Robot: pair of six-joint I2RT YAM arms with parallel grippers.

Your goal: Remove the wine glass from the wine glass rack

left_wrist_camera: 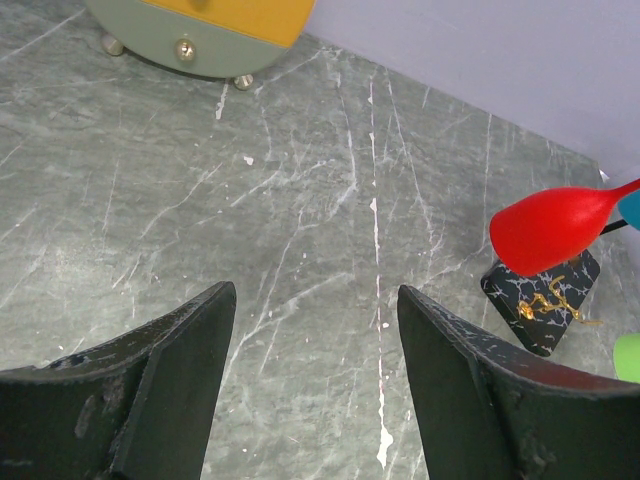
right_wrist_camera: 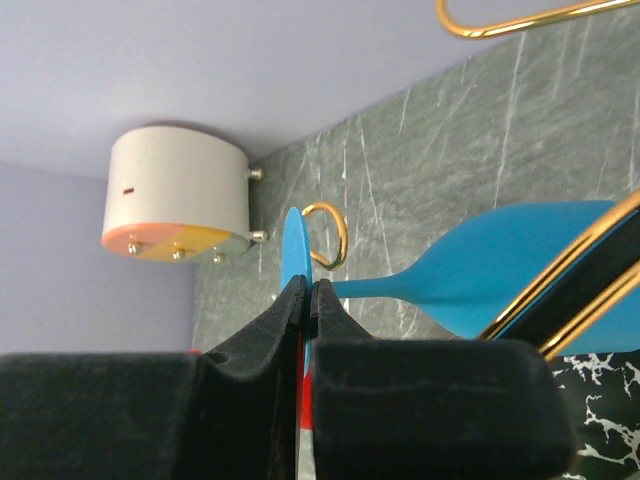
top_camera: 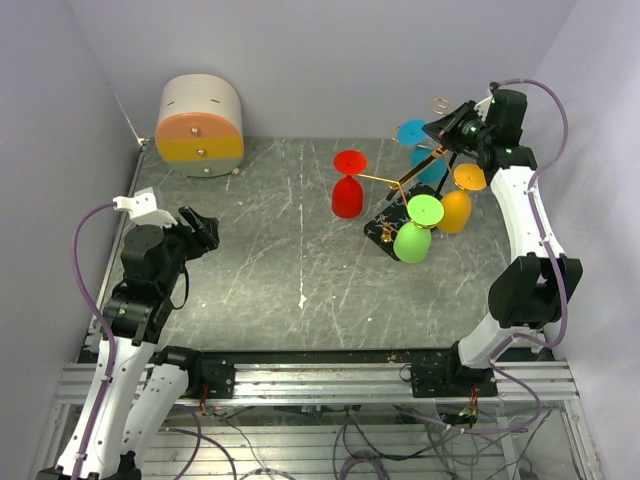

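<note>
Seemingly light, stiff and slick, the blue glass (right_wrist_camera: 500, 270) hung near the far-right corner; right gripper (right_wrist_camera: 308, 290) pinched its foot rim, left gripper (left_wrist_camera: 315, 300) gaped empty.

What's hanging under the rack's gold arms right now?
A red wine glass, blue wine glass, orange wine glass and green wine glass hang there. The green one hides part of the black rack base; the post is mostly covered.

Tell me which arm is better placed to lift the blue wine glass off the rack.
Right. The right pincer is shut on the foot of the blue wine glass at the rack; the left pincer hangs open over the table, far from it.
</note>
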